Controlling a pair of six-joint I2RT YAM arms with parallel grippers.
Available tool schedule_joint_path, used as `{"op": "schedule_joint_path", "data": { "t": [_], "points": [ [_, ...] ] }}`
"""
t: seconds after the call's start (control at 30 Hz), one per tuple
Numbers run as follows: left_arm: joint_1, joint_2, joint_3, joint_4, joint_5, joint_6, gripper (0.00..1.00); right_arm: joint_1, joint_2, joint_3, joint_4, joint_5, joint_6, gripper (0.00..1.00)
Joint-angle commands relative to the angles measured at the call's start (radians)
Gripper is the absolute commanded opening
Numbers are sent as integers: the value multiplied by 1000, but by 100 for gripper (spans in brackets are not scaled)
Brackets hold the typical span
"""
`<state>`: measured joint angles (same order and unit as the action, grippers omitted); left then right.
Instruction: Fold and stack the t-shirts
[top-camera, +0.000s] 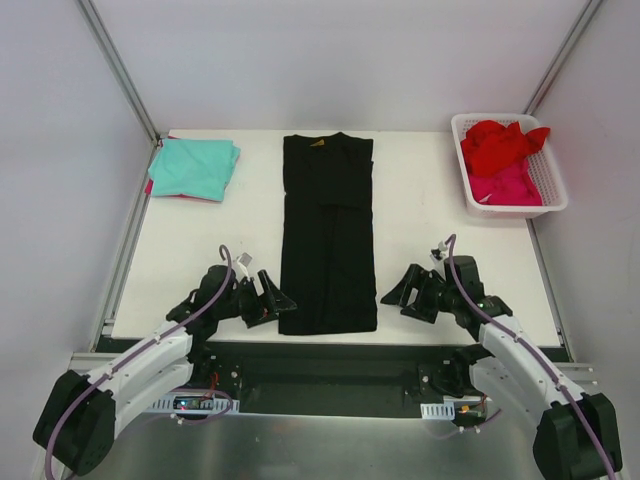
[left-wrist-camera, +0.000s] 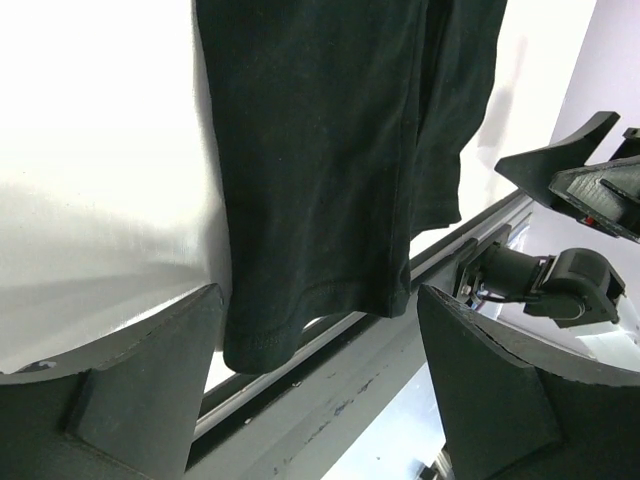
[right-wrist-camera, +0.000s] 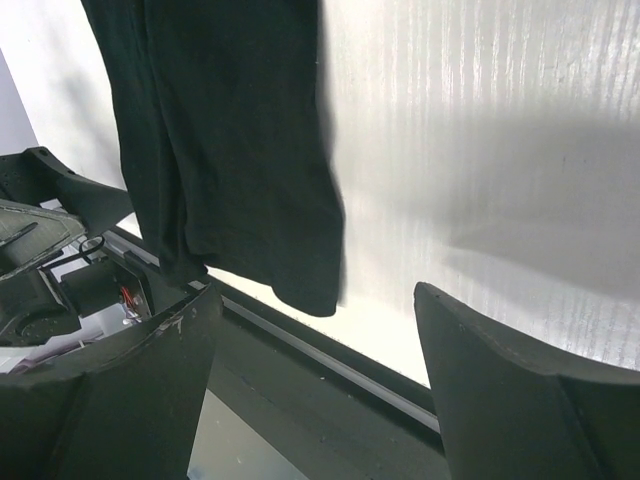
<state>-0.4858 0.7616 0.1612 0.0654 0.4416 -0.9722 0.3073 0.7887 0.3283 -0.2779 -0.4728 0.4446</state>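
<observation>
A black t-shirt lies flat as a long, narrow strip down the middle of the white table. Its sides are tucked inward, its collar faces the far side, and its hem reaches almost to the near edge. The left gripper sits just beside the hem's left corner and the right gripper just beside the right one. Both have their jaws spread and nothing between them. The placement suggests the arms are set to take the two hem corners and carry them toward the collar for the next fold.

The hem stops just short of the table edge. At the far left a folded teal t-shirt rests on a pinkish-red garment, the likely stack for finished work. At the far right a white slotted basket holds a crumpled red t-shirt and a pink one not yet folded. Nothing lies between the grippers and the hem, and the stack and the basket both sit well apart from the black shirt.
</observation>
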Motion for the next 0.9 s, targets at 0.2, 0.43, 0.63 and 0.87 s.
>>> {"op": "schedule_joint_path", "data": {
  "t": [0.2,0.43,0.63,0.87],
  "points": [
    [-83,-48,-40,10,-63,-105,73,42,-5,-37,49,40,59,79],
    [-186,-82,-57,8,-124,-172,71,101,10,-55,95,80,94,79],
    [-238,-90,-63,2,-159,-198,70,150,41,-54,126,108,118,78],
    [-255,-82,-69,-7,-181,-203,62,196,12,-72,125,151,146,76]
  ]
}}
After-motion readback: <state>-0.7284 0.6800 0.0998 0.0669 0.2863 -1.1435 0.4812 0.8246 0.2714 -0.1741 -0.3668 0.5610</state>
